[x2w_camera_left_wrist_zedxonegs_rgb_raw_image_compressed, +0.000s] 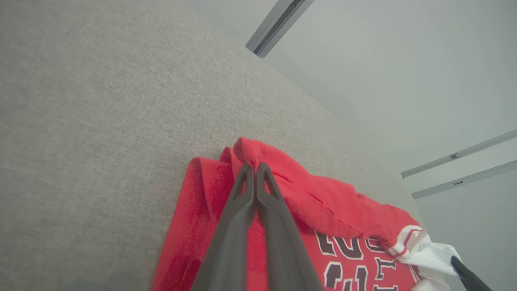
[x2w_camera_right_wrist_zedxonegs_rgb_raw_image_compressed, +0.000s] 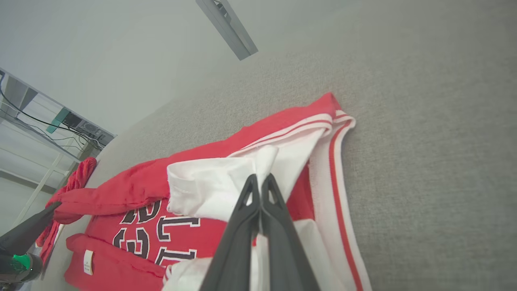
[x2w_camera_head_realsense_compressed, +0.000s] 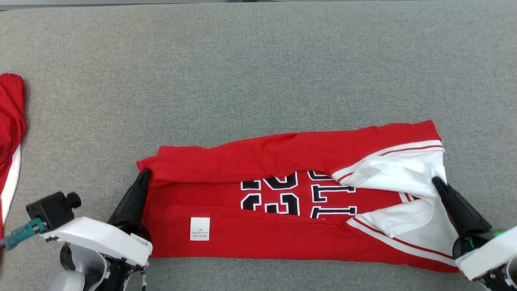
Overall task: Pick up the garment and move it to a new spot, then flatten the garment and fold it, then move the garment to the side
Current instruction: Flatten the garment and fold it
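The garment (x2w_camera_head_realsense_compressed: 250, 242) is a red jersey with black-and-white lettering and white sleeves, lying on the grey table near the front edge with its far long edge folded toward me over the print. My left gripper (x2w_camera_head_realsense_compressed: 145, 173) is shut on the red fold at the garment's left end; the left wrist view shows its tips (x2w_camera_left_wrist_zedxonegs_rgb_raw_image_compressed: 254, 165) pinching that fold of the garment (x2w_camera_left_wrist_zedxonegs_rgb_raw_image_compressed: 323, 202). At the right end, my right gripper (x2w_camera_head_realsense_compressed: 435, 180) is shut on the white sleeve cloth. In the right wrist view the white fabric of the garment (x2w_camera_right_wrist_zedxonegs_rgb_raw_image_compressed: 210, 186) bunches around its tips (x2w_camera_right_wrist_zedxonegs_rgb_raw_image_compressed: 260, 178).
Another red garment (x2w_camera_head_realsense_compressed: 10, 117) lies at the table's left edge. The grey cloth-covered table (x2w_camera_head_realsense_compressed: 258, 72) stretches far behind the jersey. A shelf with cables (x2w_camera_right_wrist_zedxonegs_rgb_raw_image_compressed: 60, 121) stands beyond the table in the right wrist view.
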{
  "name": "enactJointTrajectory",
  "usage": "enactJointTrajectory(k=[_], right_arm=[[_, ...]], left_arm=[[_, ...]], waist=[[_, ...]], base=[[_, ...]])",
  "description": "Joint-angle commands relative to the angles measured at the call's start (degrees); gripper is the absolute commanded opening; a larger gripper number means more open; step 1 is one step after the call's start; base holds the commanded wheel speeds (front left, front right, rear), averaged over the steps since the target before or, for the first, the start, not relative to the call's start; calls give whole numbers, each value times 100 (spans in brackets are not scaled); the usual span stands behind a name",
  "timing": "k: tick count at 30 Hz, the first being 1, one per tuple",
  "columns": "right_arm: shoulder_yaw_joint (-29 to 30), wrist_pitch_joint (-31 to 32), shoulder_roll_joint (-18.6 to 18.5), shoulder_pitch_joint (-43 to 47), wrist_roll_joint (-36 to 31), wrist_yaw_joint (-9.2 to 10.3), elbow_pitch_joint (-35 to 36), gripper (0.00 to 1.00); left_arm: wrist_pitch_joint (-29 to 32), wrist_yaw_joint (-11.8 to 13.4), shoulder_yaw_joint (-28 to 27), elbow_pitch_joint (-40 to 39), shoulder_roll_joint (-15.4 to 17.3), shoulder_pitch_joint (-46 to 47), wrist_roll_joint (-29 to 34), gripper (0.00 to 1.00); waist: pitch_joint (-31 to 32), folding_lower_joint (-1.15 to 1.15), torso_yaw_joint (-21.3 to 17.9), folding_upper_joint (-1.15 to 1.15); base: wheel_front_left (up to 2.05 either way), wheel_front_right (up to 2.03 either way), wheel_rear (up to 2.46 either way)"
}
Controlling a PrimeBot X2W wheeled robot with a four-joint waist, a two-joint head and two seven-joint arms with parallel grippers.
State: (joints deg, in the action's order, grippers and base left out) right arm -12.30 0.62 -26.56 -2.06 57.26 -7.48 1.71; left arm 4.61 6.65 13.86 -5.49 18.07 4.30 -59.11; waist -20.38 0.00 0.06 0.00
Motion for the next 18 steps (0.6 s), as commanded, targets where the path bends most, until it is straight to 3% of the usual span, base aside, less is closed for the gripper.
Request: enactJointTrajectory(k=[1, 6, 7, 8, 9, 10, 11, 12, 18], right_arm=[[71, 26, 21, 87, -33, -4, 35, 0], [199, 291, 329, 470, -60, -4, -21, 0], [216, 315, 391, 492, -93, -4, -31, 15], [249, 329, 459, 514, -98, -4, -56, 53], [290, 312, 514, 556, -150, -4, -73, 100], [378, 228, 626, 599, -127, -4, -73, 100], [417, 195, 719, 639, -92, -4, -57, 100], [524, 140, 755, 684, -170, -4, -62, 100], [1087, -287, 1002, 779, -817, -4, 115, 100]], left_arm=[[-5, 34, -25, -10, 2, -36, -24, 0], [-23, -11, 48, 234, -121, -193, -112, 0], [-40, -10, 57, 340, -126, -195, -89, 0], [-46, -27, 82, 453, -154, -191, -97, 0], [-53, -62, 104, 545, -198, -174, -136, 0], [-87, -58, 103, 646, -196, -147, -102, 25], [-126, -45, 98, 731, -207, -129, -81, 75], [-179, -48, 91, 783, -239, -120, -65, 100], [-652, 93, 59, 853, -152, -85, 385, 100]], waist=[[5, 0, 0, 0], [55, 0, 0, 0], [59, 0, -3, 0], [68, 0, -6, 0], [82, 0, -2, 0], [97, 0, 3, 0], [114, 0, 2, 0], [132, 0, -2, 0], [264, 0, -60, 0]], base=[[0, 0, 0], [0, 0, 0], [0, 0, 0], [0, 0, 0], [0, 0, 0], [0, 0, 0], [0, 0, 0], [0, 0, 0], [0, 0, 0]])
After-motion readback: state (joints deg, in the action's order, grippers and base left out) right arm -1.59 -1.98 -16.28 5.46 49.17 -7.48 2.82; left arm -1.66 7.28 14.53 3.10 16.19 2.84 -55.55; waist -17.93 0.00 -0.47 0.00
